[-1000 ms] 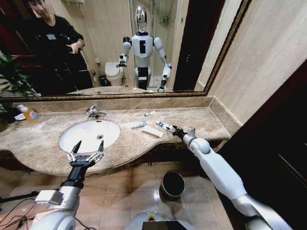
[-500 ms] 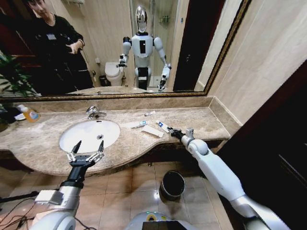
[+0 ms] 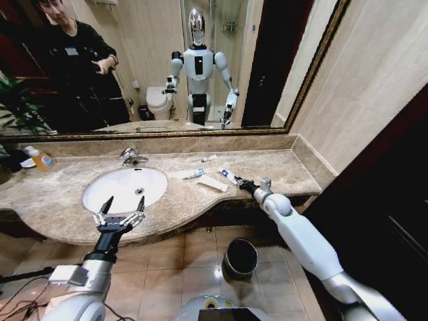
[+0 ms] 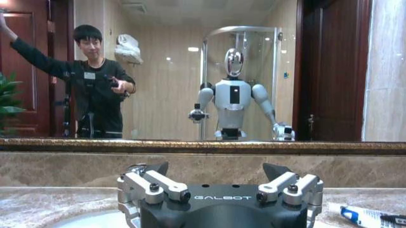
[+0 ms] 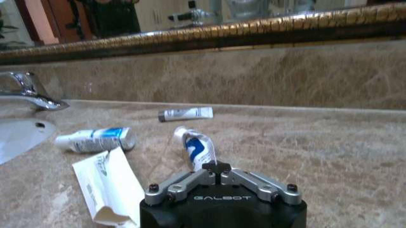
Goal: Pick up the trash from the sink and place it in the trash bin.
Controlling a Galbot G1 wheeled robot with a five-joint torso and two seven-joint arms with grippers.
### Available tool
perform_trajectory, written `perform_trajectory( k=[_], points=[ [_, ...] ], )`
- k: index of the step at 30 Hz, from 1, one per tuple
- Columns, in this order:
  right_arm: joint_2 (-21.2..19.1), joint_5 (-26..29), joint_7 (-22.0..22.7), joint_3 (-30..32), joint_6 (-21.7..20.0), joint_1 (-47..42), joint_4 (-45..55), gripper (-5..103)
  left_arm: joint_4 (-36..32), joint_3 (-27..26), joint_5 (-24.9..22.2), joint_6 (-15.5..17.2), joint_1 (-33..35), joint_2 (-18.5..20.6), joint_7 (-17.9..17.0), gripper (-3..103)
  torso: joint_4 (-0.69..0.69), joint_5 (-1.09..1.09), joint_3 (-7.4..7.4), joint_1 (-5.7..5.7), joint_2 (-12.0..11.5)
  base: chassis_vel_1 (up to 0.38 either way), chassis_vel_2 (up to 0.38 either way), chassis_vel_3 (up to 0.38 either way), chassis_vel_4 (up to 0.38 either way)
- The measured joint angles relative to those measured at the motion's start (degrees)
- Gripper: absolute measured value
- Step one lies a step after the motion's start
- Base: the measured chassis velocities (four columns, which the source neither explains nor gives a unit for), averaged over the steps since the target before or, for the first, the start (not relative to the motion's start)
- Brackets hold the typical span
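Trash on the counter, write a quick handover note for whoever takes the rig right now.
Right pincer: shut on the blue-marked tube, on the marble right of the sink.
Left pincer: open, at the sink's front rim.
Also on the counter: second tube, flat white packet, small grey tube.
Trash bin: on the floor below the counter.
Done: none binned.
Left: lift, bin, repeat.

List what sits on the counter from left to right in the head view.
Soap bottle → left gripper → faucet → white tube → flat packet → blue-marked tube → right gripper.
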Motion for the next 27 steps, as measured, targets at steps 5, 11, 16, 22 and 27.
perform_trajectory(
  k=[5,11,16,22,27],
  points=[
    [-1.22,0.11,0.26,1.40,0.19,-1.64,2.87,0,0.00,0.00,0.00,0.00,0.00,0.00,0.00,100,0.00,0.00,0.00,0.00,0.00,0.000,0.000,0.000,0.000],
    [-3.87,1.70,1.36,4.48,-0.54,-6.31,9.13,0,0.00,0.00,0.00,0.00,0.00,0.00,0.00,100,0.00,0.01,0.00,0.00,0.00,0.000,0.000,0.000,0.000],
    [-7.88,3.76,1.40,8.19,-0.93,-11.86,16.95,0,0.00,0.00,0.00,0.00,0.00,0.00,0.00,100,-0.01,0.01,0.00,0.00,0.00,0.000,0.000,0.000,0.000],
    [-12.95,8.38,3.08,14.62,-1.16,-19.31,26.23,0,0.00,0.00,0.00,0.00,0.00,0.00,0.00,100,0.00,-0.01,-0.01,0.00,0.01,0.000,0.000,0.000,0.000],
    [-13.41,9.29,-1.09,22.61,0.26,-29.44,29.76,0,0.00,0.00,0.00,0.00,0.00,0.00,0.00,100,0.00,0.01,0.00,0.00,0.01,0.000,0.000,0.000,0.000]
  ],
)
